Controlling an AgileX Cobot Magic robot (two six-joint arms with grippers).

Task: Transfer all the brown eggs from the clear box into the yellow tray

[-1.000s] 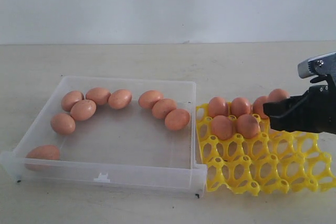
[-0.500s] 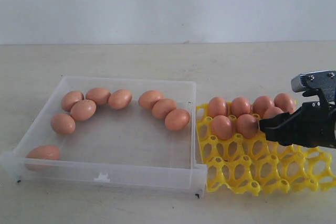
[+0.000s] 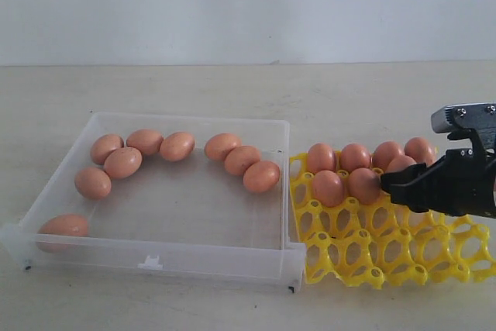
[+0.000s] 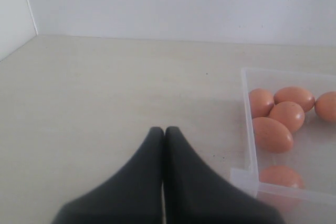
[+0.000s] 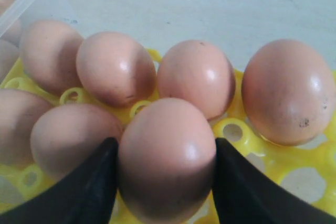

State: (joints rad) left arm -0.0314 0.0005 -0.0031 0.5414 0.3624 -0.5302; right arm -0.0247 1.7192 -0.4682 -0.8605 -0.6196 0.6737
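— What's nearest us?
— The low front wall of the shallow, square, transparent plastic box (image 3: 194,257). Hard against its right side is the bright yellow openwork plastic egg tray (image 3: 364,257).
— Where's the left arm?
— Off beyond the box's near left corner, over the pale tabletop (image 4: 105,87). The left gripper (image 4: 164,129) has its black fingers (image 4: 142,182) pressed flat together.
— And the eggs?
— Smooth orange-brown oval eggs (image 3: 122,163) — nine in the box, one alone in the near left corner and the others curving along the far side. Seven more are at the tray, all in its two far rows.
— The claw on the right?
— The black right gripper (image 3: 395,184) reaches in low from the right. Its two fingers (image 5: 89,192) stand apart, clamped on either side of one egg (image 3: 401,164) in the tray's second row, just beside two others. Whether that egg rests in its cup, I can't tell.
— Behind?
— Four eggs in the tray's back row, then more tabletop and a white wall (image 3: 248,5).
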